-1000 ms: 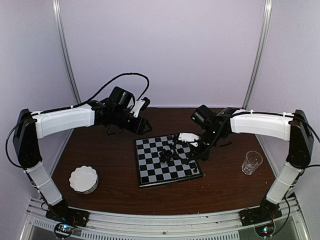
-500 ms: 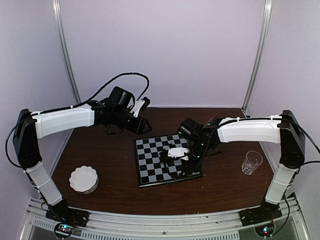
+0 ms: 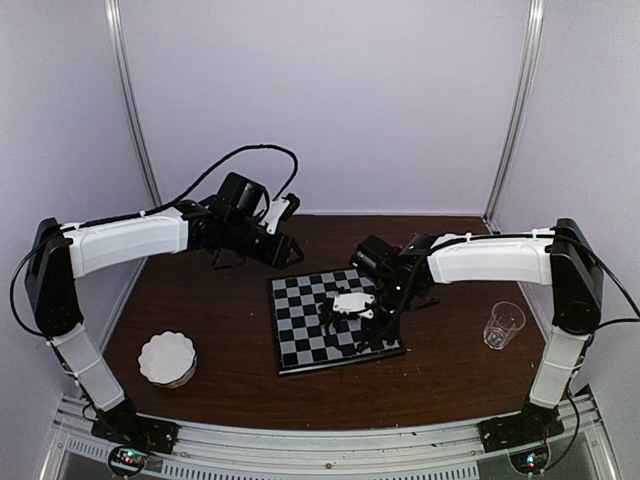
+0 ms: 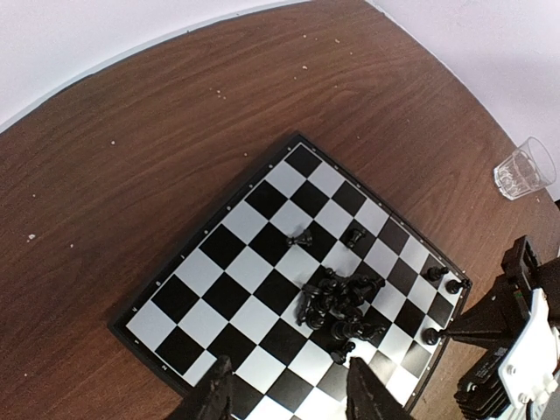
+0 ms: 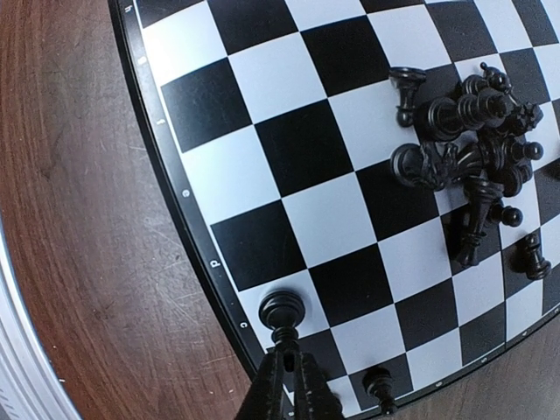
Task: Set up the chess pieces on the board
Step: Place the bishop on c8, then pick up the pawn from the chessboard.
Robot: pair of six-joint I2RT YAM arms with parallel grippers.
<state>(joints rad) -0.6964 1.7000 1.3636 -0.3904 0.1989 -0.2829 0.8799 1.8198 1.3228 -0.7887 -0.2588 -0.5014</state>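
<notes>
The board point(image 3: 300, 322) lies mid-table, with a heap of black chess pieces point(image 3: 330, 312) near its centre. My right gripper point(image 5: 289, 354) is shut on the top of one black chess piece point(image 5: 283, 311). That piece's round base is over a white edge square by the rim letter c; whether it touches the square I cannot tell. In the left wrist view the heap of pieces point(image 4: 341, 302) is tangled, two pieces point(image 4: 300, 237) lie apart from it, and three stand along the right edge point(image 4: 435, 273). My left gripper point(image 4: 289, 389) hangs open above the board point(image 4: 227, 254), holding nothing.
A white scalloped dish point(image 3: 167, 358) sits at the front left of the table. A clear glass point(image 3: 503, 324) stands to the right of the board, also visible as a glass point(image 4: 523, 169) in the left wrist view. Another piece point(image 5: 378, 382) stands on the corner square near the held one.
My right arm has swung left and toward the board's near right edge, carrying the piece lower over the edge squares. The left arm has stayed still.
</notes>
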